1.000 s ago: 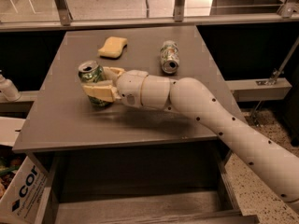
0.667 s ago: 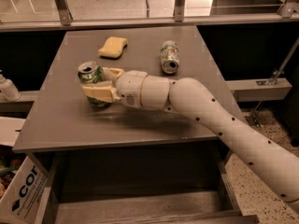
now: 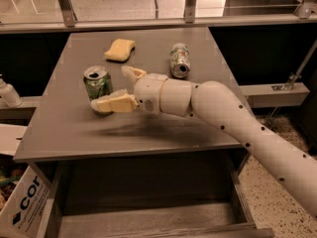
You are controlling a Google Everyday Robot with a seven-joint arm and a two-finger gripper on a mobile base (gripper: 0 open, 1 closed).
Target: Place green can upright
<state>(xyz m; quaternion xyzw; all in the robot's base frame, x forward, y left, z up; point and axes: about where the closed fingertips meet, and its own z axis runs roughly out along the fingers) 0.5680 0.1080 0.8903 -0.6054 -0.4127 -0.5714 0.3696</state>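
Observation:
The green can [image 3: 97,85] stands upright on the grey table [image 3: 163,133], left of the middle, its silver top with pull tab facing up. My gripper [image 3: 109,88] is right beside the can on its right side, fingers open. The lower finger [image 3: 115,104] lies along the can's front base, touching or nearly touching it. The upper finger [image 3: 132,74] is behind and to the right of the can, apart from it. The white arm reaches in from the lower right.
A paler can [image 3: 179,60] lies on its side at the back right of the table. A yellow sponge [image 3: 119,49] lies at the back left. A white bottle [image 3: 8,94] stands off the table's left edge. A cardboard box [image 3: 24,208] sits at the lower left.
The gripper has drawn back slightly to the right and its upper finger has come away from the can. The can stays upright in place.

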